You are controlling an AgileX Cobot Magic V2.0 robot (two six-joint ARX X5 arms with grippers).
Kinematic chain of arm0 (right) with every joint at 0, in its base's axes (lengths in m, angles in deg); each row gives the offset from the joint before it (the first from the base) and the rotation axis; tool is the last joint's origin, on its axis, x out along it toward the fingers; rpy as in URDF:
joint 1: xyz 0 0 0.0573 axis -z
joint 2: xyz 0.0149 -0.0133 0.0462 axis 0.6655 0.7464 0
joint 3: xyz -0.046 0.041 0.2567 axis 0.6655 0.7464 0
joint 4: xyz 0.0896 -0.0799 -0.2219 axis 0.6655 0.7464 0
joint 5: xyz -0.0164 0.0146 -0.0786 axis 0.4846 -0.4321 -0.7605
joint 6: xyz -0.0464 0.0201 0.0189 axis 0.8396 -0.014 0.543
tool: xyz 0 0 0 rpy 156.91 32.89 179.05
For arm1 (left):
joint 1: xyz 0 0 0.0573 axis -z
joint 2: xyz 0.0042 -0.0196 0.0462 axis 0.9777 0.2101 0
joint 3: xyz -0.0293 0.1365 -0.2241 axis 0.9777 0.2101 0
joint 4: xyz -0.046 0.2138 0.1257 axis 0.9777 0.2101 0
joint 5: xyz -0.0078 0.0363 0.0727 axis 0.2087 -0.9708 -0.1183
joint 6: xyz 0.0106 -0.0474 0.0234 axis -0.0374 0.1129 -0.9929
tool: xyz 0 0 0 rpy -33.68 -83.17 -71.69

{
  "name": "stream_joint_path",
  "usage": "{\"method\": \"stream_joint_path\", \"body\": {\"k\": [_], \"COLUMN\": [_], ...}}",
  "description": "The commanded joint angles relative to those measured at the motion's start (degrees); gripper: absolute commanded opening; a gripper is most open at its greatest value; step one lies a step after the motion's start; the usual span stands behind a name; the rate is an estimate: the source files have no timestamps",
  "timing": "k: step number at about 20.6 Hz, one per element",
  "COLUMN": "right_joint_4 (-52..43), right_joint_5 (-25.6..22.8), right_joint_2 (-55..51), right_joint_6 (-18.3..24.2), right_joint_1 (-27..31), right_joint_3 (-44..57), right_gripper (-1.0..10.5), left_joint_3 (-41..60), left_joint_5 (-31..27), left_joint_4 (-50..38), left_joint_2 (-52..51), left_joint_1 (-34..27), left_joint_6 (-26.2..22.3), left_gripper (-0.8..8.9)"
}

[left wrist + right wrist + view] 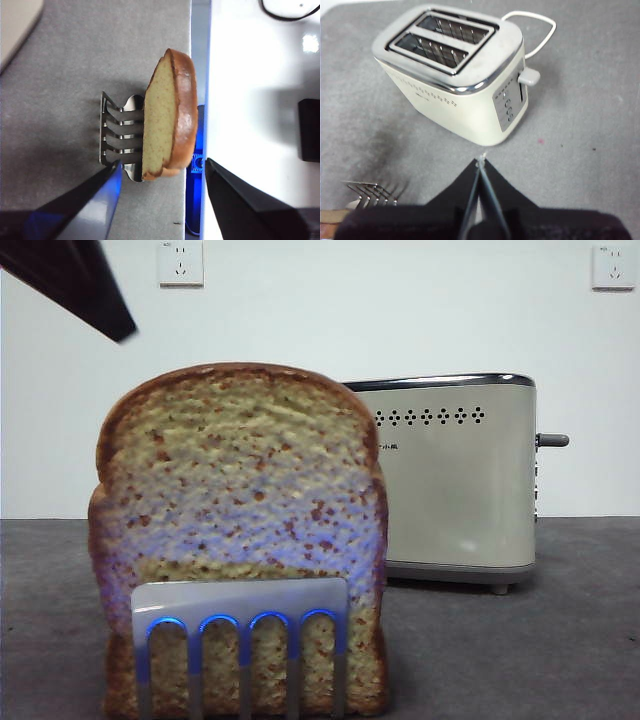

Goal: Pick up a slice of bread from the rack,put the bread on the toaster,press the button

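One slice of bread (240,530) stands in the rack (240,640) on the table (520,650). Left end effector (160,200) hangs partly open above it. Right end effector (481,165) (pinched closed, holding nothing) hangs near the toaster (455,70).

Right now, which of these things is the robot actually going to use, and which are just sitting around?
For the job:
- slice of bread, standing in the rack
- toaster, both slots empty
- lever button on its narrow end
- left gripper, open, near the bread
- right gripper, shut, waiting

Just there:
- wall sockets
- toaster's white cord
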Motion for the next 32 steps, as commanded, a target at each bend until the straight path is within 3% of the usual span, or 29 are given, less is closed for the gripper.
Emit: {"method": "stream_joint_path", "body": {"k": [1,3,12,17,25,30,32], "right_joint_4": [0.0,0.1,1.0,1.1,1.0,1.0,1.0], "right_joint_5": [0.2,0.2,0.0,0.0,0.0,0.0,0.0], "right_joint_2": [0.6,0.9,1.0,1.0,1.0,1.0,1.0], "right_joint_6": [0.6,0.5,0.5,0.5,0.7,1.2,1.8], "right_joint_1": [-0.1,-0.1,-0.1,-0.1,-0.1,-0.1,-0.1], "right_joint_3": [-0.1,-0.1,-0.1,-0.1,-0.1,-0.1,-0.1], "right_gripper": [0.0,0.0,0.0,0.0,0.0,0.0,0.0], "left_joint_3": [0.1,0.1,0.1,0.1,-7.3,-14.3,-17.6], "left_joint_5": [-1.2,-1.2,-3.3,-5.7,-5.9,-6.3,-9.5], "left_joint_4": [-1.7,-3.6,-7.7,-8.1,-5.4,-4.6,-4.6], "left_joint_2": [2.8,5.5,11.5,13.1,13.0,13.0,13.0], "left_joint_1": [2.4,4.3,9.8,10.8,11.4,11.3,11.3], "left_joint_6": [5.6,7.7,7.9,5.8,5.4,-2.2,-5.0], "left_gripper": [2.84,2.84,2.72,-0.13,-0.09,-0.09,-0.09]}}
